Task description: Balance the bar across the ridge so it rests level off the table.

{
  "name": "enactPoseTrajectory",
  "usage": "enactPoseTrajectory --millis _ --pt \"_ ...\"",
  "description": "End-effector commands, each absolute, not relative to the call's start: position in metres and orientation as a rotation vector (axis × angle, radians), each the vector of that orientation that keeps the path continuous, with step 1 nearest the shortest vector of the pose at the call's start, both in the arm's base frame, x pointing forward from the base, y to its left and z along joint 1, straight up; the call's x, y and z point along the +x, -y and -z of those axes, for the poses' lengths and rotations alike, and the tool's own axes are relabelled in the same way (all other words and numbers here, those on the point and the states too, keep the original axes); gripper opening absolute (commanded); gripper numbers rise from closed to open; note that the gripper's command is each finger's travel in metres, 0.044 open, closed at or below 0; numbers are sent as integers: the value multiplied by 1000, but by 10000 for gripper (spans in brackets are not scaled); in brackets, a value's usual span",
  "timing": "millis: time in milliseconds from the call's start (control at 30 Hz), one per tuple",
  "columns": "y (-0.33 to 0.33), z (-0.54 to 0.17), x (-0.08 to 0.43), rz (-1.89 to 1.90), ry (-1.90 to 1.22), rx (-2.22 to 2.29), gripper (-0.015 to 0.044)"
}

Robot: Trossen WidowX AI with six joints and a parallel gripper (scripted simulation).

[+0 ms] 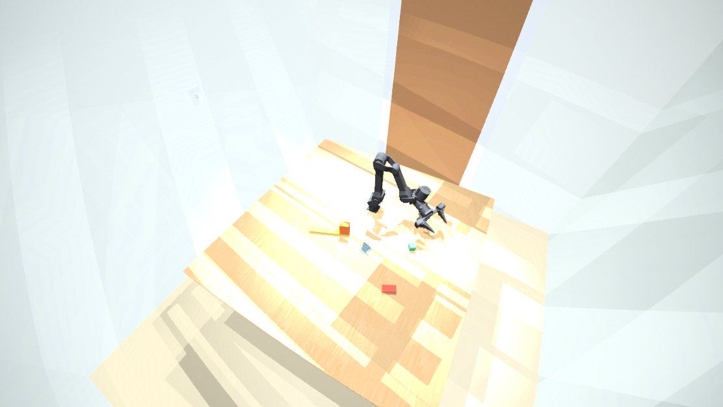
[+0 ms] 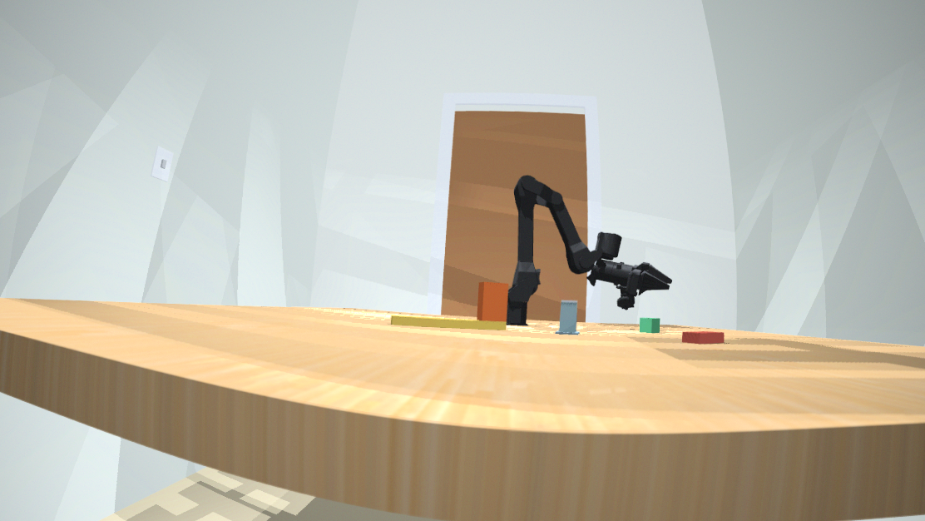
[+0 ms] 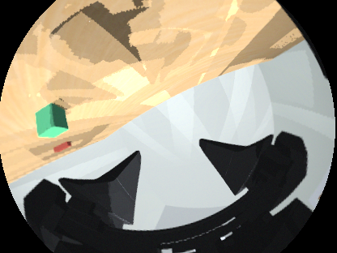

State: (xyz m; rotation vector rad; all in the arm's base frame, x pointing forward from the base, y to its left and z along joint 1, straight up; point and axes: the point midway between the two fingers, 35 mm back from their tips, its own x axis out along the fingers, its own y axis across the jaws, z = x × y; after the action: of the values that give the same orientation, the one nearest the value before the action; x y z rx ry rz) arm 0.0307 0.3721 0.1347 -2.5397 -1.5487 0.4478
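Nothing sits between the wide-spread fingers of the gripper, while the bar lies flat on the table, one end beside the orange block, well apart from the claw. An off-centre grasp would likely tip the bar off the ridge. The arm folds low, wrist angled away from the bar, near the green cube.

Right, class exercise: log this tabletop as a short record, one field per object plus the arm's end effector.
bar: long flat yellow bar lying on the wooden table
ridge: upright grey-blue ridge, apart from bar
orange block: at the bar's end
green cube: near arm
red flat block: on table
end effector: open, empty, above table
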Motion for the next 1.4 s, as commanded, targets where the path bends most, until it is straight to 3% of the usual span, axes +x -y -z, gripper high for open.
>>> enactPoseTrajectory --millis 0,100,1367 --pt "-372 -135 32 -447 1546 -2541 374" --pt "-373 -138 43 -441 1509 -2556 315" --pt "-339 -133 213 -798 593 -2289 315"
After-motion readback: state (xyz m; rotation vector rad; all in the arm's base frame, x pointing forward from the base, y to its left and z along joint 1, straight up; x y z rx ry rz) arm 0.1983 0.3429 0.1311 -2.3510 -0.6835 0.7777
